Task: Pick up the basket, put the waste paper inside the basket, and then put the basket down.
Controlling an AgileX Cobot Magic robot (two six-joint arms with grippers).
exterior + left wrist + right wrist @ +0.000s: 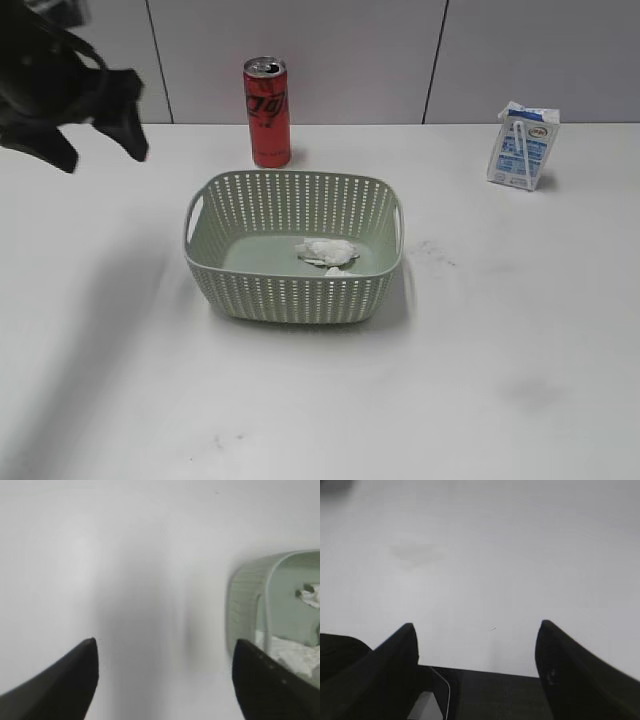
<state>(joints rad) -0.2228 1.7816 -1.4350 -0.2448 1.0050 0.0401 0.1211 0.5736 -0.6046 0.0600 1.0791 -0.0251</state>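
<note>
Paper wads, crumpled and white [327, 252], are lying on the floor of the pale green rectangular perforated plastic basket [290, 293], toward its right half. That basket is sitting flat on the white surface [480, 380] near the middle of the exterior view, with a handle cut-out showing at each short end. A red cylindrical drink can [267, 110] is standing upright just behind the basket's far rim, apart from it. A blue-and-white drink carton [523, 146] is standing well off to the right, near the back edge of the surface.

The left end effector [105, 115] is hanging in the air at the upper left of the exterior view, well apart from the basket and dark against the wall. In the left wrist view this end effector [165, 680] is showing its two dark fingers spread wide with nothing between them, and the basket's rounded corner [250, 600] is appearing at the right edge with white paper [312, 595] inside.

The right end effector [476, 665] is appearing only in the right wrist view, its fingers also spread wide and holding nothing, with bare white surface [480, 555] beyond it.
</note>
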